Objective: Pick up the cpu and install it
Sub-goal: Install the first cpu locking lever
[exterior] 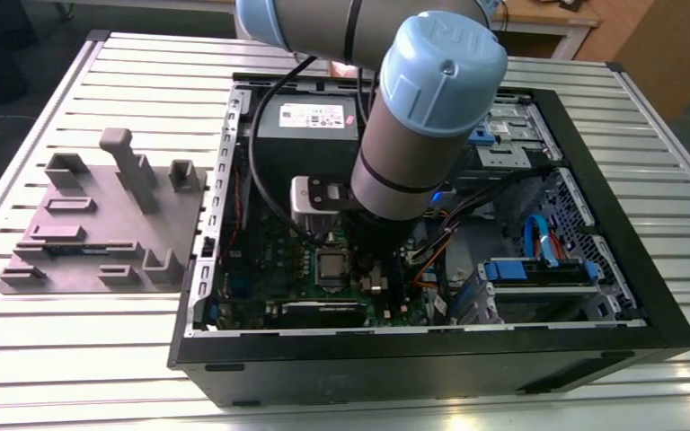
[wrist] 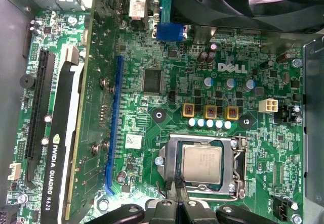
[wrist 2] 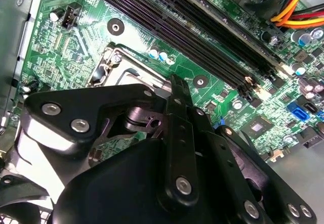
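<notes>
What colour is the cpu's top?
Shiny silver-grey, clearest in the first wrist view, where the cpu lies in its socket.

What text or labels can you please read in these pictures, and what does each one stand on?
White brand logo on the motherboard: left unquoted.
White brand and model lettering on the graphics card: left unquoted.
Label on the power supply: too small to read.
Engraving on the cpu: too blurred to read.
</notes>
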